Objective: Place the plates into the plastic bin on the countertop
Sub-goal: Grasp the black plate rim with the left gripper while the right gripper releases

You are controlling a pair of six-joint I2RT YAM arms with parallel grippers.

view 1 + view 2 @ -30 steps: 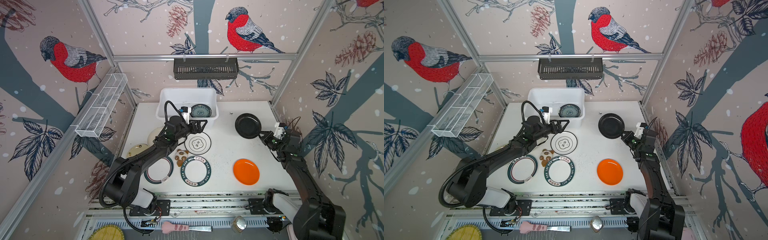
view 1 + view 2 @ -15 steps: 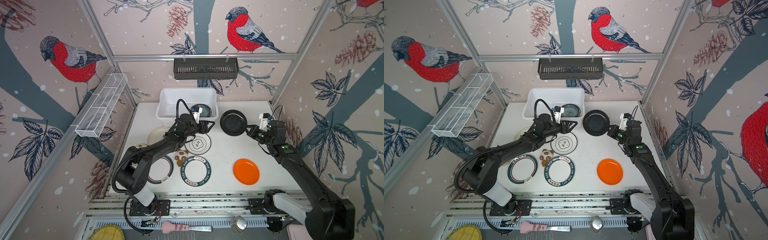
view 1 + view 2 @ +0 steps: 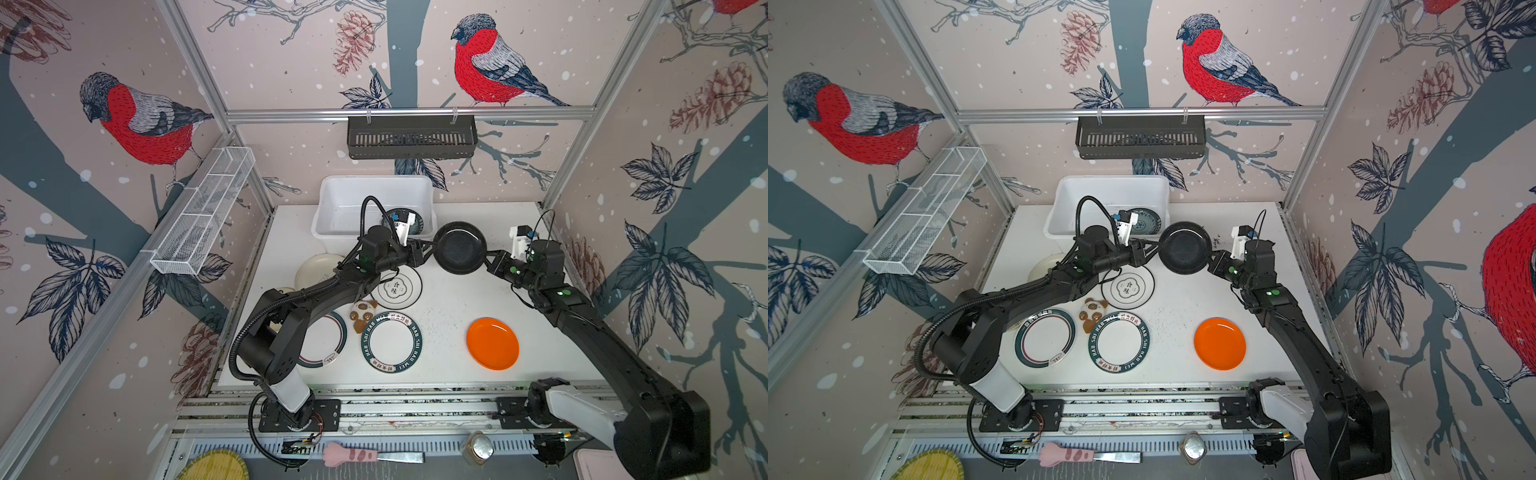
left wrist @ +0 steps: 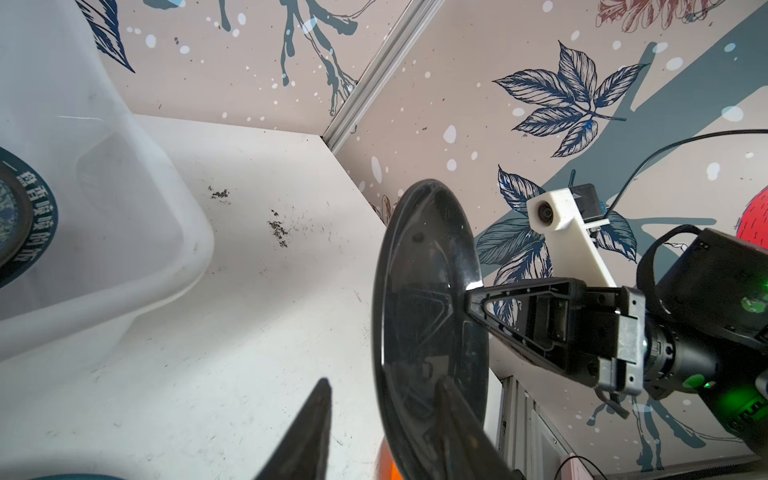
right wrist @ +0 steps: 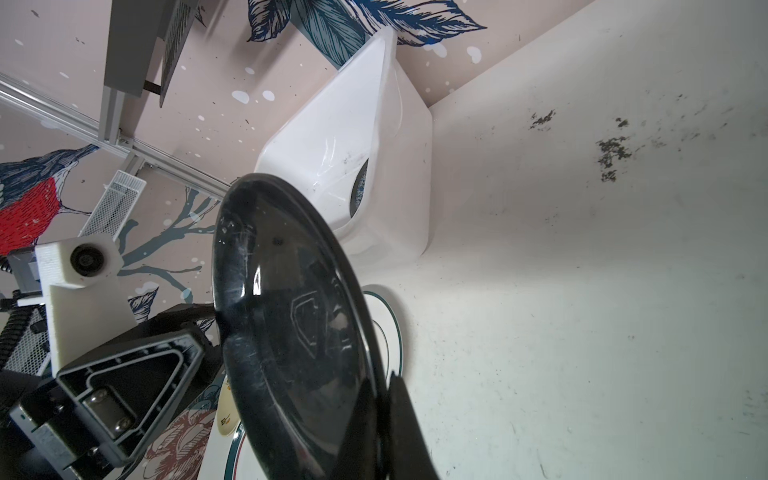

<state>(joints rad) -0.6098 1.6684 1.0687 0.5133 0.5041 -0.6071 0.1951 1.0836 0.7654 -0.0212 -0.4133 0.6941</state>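
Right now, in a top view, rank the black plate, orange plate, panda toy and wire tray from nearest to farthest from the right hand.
1. Black plate: held in the right hand.
2. Orange plate: front right of the table.
3. Panda toy: left of centre.
4. Wire tray: on the left wall.

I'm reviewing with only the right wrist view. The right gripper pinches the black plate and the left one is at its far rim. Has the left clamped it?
Observer: Not clamped. In the left wrist view the left gripper straddles the black plate's rim, with one finger apart from it.
Operator: Is the plate over the bin?
Observer: No; in both top views it is beside the bin's near right corner.
Operator: What's in the bin?
Observer: One patterned plate, lying flat.
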